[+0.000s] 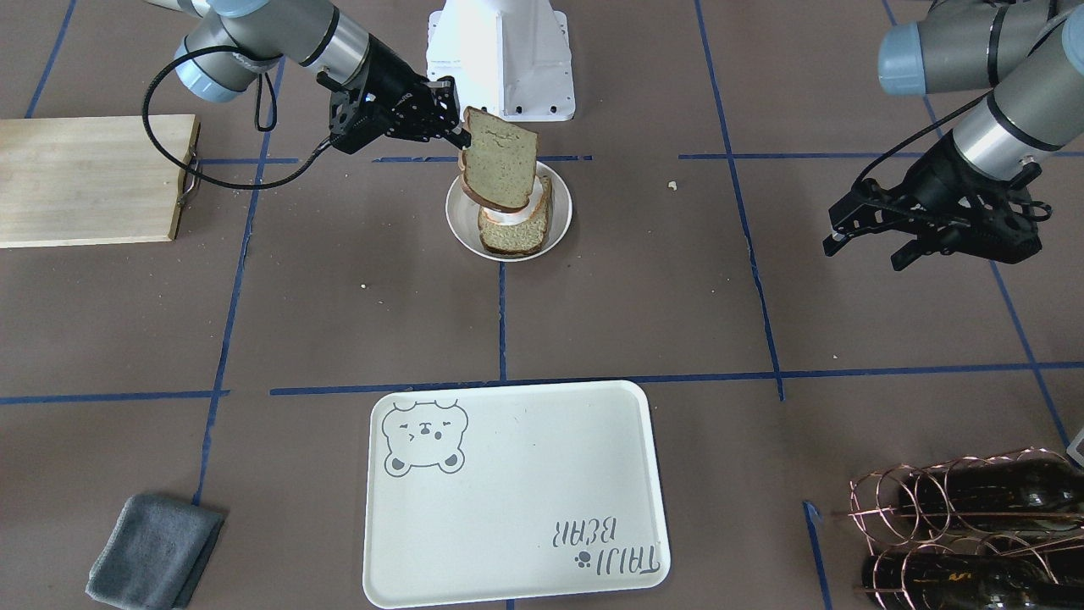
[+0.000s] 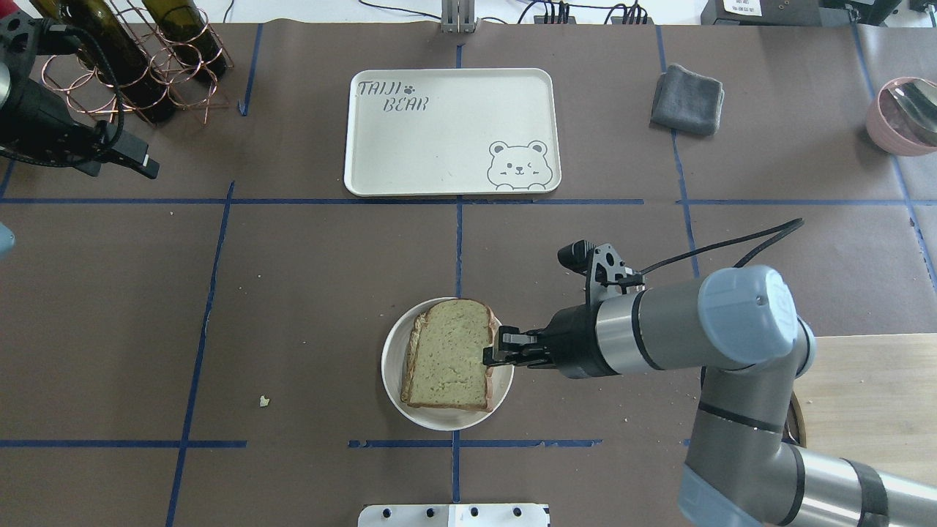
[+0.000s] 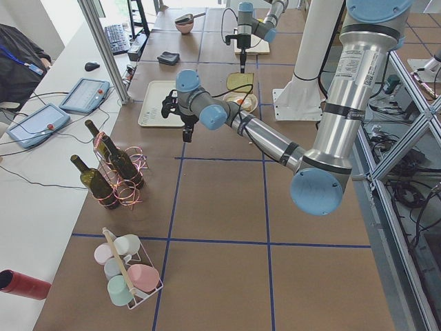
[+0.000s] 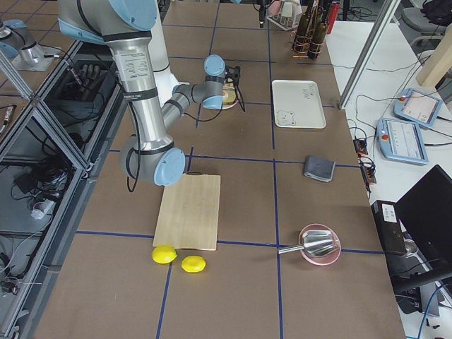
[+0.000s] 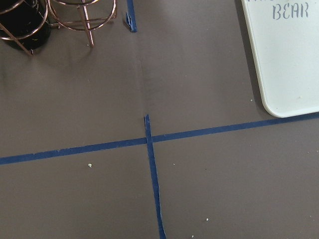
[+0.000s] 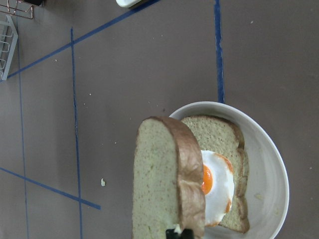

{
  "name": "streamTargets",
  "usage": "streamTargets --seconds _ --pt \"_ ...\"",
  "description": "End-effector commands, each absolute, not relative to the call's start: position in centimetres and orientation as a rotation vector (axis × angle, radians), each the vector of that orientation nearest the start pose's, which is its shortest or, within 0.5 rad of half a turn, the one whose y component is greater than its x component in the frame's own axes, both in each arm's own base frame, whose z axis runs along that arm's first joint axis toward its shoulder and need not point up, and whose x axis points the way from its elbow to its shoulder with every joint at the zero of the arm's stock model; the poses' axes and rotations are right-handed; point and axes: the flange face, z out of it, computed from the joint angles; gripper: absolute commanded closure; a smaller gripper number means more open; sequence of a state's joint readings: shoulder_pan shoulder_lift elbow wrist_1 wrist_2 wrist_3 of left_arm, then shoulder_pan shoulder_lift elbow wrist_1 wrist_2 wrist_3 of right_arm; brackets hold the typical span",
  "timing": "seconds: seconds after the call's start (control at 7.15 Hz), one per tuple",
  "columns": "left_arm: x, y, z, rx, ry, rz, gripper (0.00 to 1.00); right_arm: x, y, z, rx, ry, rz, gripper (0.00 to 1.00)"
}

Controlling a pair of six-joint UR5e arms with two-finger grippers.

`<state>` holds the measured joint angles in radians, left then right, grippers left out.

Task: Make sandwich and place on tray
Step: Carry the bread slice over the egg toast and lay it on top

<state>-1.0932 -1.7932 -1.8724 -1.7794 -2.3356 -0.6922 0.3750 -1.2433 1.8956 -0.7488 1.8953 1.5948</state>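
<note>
My right gripper is shut on the edge of a bread slice and holds it tilted above a small round white plate. On the plate lies a second bread slice with a fried egg on top. From overhead the held slice covers the egg and the lower slice on the plate. The cream bear tray lies flat with nothing on it, across the table from the plate. My left gripper is open and empty, hovering far off to the side.
A wooden cutting board lies on my right side. A folded grey cloth sits beside the tray. A copper wire rack with dark bottles stands near my left gripper. A pink bowl and two lemons lie further off.
</note>
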Motion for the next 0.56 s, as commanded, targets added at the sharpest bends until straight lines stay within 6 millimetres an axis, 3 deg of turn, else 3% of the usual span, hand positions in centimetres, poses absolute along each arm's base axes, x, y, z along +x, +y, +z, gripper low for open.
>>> streamTargets --seconds 0.0,0.42 --pt "19.6 -52.2 36.4 0.184 0.993 0.084 0.0 -52.8 -29.1 23.8 0.016 -1.445 0.107 1.0" --pt "19.9 -52.3 36.8 0.175 0.99 0.083 0.0 -52.6 -30.1 24.8 0.032 -1.424 0.113 1.0"
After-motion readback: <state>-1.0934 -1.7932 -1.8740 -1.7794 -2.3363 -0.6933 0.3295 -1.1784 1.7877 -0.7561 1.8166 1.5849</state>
